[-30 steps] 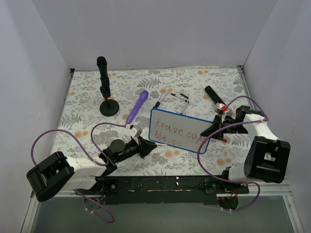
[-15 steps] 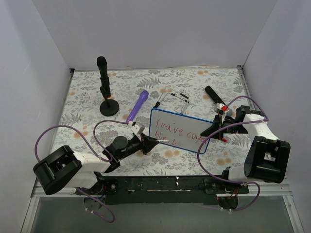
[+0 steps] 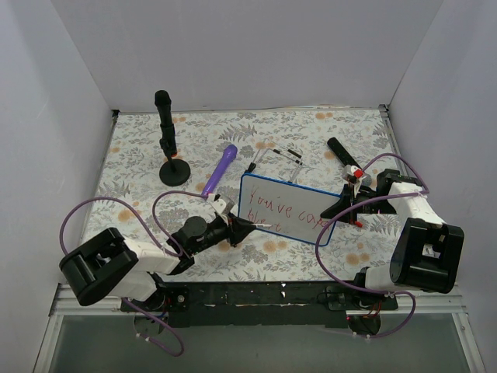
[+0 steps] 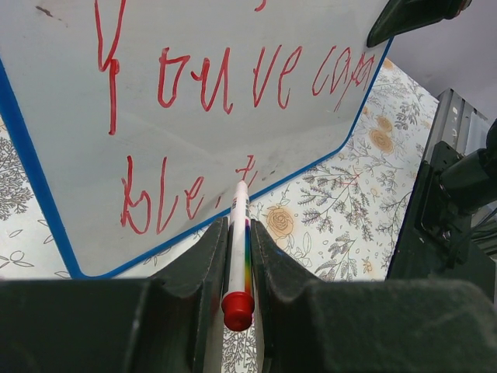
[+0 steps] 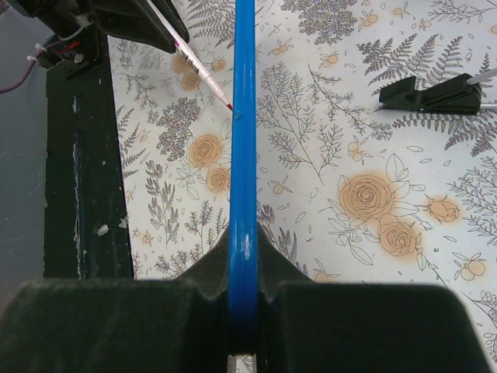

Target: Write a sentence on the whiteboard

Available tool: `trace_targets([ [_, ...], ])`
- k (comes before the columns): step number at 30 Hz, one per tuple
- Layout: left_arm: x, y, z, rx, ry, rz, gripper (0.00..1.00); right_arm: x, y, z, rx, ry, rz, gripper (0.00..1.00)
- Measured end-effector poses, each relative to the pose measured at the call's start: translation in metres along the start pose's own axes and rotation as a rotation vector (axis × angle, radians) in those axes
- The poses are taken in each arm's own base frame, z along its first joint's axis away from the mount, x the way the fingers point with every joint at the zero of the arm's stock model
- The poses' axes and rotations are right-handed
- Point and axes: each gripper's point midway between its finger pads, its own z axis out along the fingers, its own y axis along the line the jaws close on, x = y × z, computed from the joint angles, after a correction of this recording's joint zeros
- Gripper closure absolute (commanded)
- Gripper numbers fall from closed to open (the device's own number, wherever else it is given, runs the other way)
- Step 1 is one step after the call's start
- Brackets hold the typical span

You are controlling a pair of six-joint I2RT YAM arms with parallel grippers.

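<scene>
Whiteboard is sitting right of centre on the floral tablecloth, skewed, with its written face showing to the overhead camera and to your left wrist camera. The sentence is running in thin red script over two lines, the upper one starting "You've", the lower one reading "ble" with a small stroke and a "t" after it. Your right gripper is clamping the board's right edge; from that wrist the blue rim is showing edge-on, pinched tight between the fingers. Your left gripper is closing narrow on a marker, red end cap toward the camera, barrel lying in the slot between the jaws. Its tip is sitting at the board's face just beside the last stroke of the lower line, near the bottom rim. Farther out, a purple toy microphone is lying left of the board, a black stand is standing upright beyond it, and a black tool is lying near the board's far right corner.
</scene>
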Motion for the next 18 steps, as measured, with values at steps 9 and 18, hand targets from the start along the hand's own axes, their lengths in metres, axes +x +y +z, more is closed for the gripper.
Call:
trace_targets([
  [9,0.0013,-0.0015,0.0068,0.015,0.006,-0.002,1.00,0.0000,0.0000,0.0000,0.000,0.000,0.000,0.99],
  [18,-0.0016,-0.0021,0.0091,0.017,0.000,0.001,1.00,0.0000,0.0000,0.0000,0.000,0.000,0.000,0.99],
])
